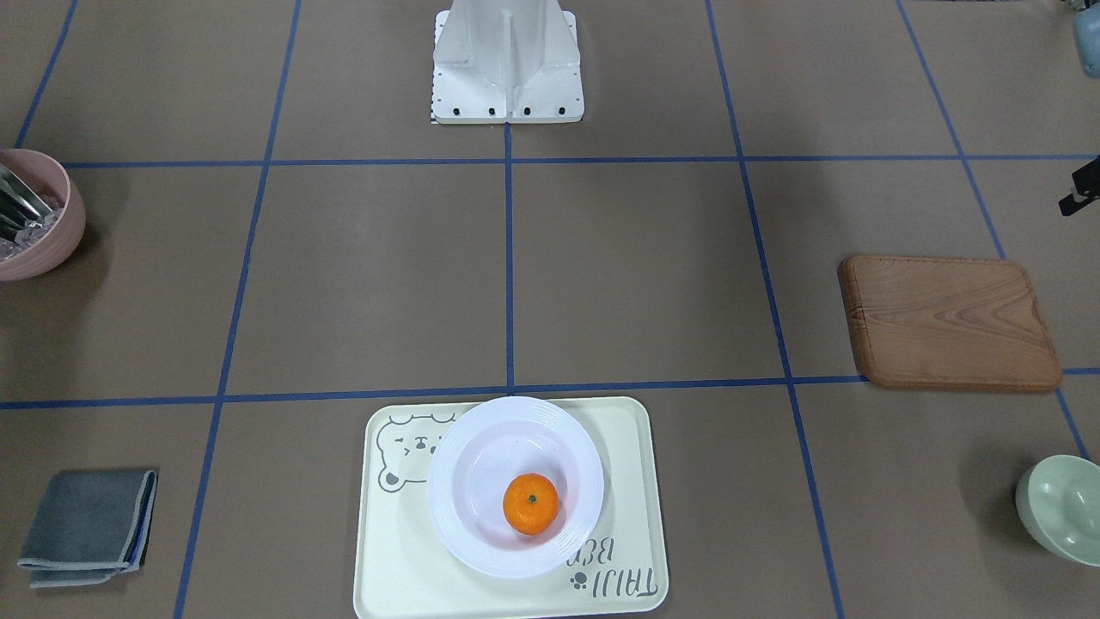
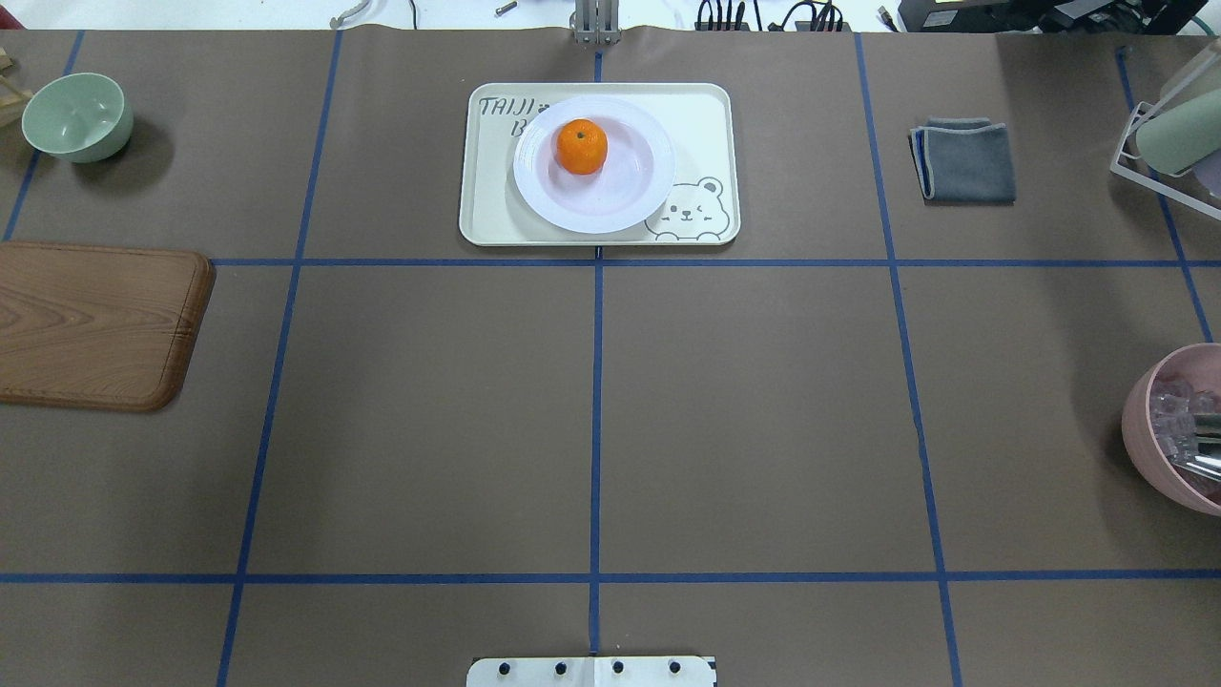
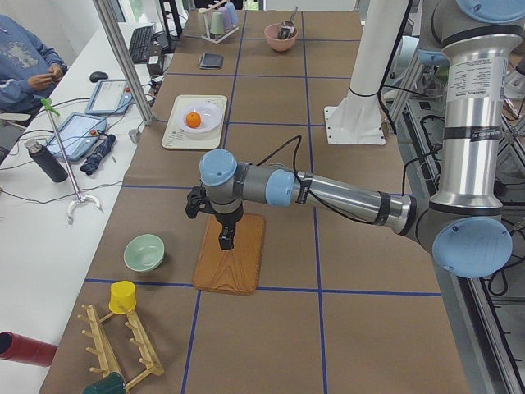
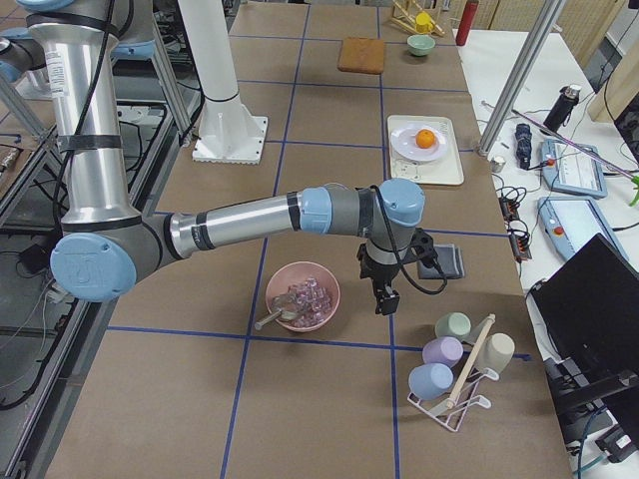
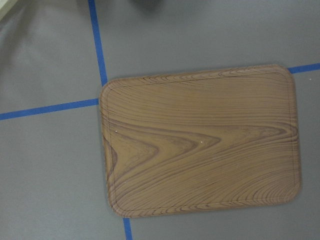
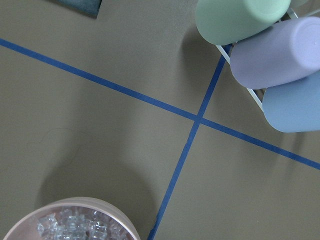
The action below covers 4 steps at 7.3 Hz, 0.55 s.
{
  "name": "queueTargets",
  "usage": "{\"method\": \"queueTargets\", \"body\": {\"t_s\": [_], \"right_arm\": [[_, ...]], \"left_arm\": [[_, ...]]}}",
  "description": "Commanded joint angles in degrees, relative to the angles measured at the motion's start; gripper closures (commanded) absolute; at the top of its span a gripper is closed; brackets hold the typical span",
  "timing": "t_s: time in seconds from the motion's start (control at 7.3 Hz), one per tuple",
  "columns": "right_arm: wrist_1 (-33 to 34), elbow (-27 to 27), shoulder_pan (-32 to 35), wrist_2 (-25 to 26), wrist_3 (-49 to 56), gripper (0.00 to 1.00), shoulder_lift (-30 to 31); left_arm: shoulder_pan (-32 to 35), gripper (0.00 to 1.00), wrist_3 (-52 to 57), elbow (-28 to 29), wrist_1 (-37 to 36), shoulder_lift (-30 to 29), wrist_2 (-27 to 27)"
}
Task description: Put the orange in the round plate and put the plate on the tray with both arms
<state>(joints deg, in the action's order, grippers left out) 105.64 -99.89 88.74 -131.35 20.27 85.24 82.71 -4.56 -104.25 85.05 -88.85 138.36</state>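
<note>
The orange [image 1: 530, 504] lies inside the round plate [image 1: 481, 447], off centre. The plate rests on the cream tray [image 1: 404, 559] with the bear drawing, at the table's far middle in the overhead view, where orange [image 2: 582, 146], plate [image 2: 620, 186] and tray [image 2: 711, 124] all show. My left gripper [image 3: 225, 240] hangs over the wooden board, far from the tray; whether it is open or shut I cannot tell. My right gripper [image 4: 383, 302] hangs between the pink bowl and the cup rack, nothing visibly in it; its state I cannot tell.
A brown wooden board [image 2: 86, 324] and a pale green bowl [image 2: 76, 114] lie on my left side. On my right are a folded grey cloth [image 2: 963, 157], a pink bowl [image 2: 1173, 429] with clear pieces and a rack of cups [image 4: 454, 364].
</note>
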Motion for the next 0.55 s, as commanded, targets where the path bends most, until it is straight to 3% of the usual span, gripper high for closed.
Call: {"method": "queueTargets", "body": {"t_s": [0.0, 0.41], "right_arm": [[-0.4, 0.0, -0.7, 0.3, -7.7, 0.0, -0.2], [-0.7, 0.0, -0.8, 0.0, -9.2, 0.0, 0.0]], "left_arm": [[0.0, 0.02, -1.7, -0.2, 0.1, -0.2, 0.8], [0.0, 0.02, -1.1, -0.1, 0.3, -0.4, 0.8]]}}
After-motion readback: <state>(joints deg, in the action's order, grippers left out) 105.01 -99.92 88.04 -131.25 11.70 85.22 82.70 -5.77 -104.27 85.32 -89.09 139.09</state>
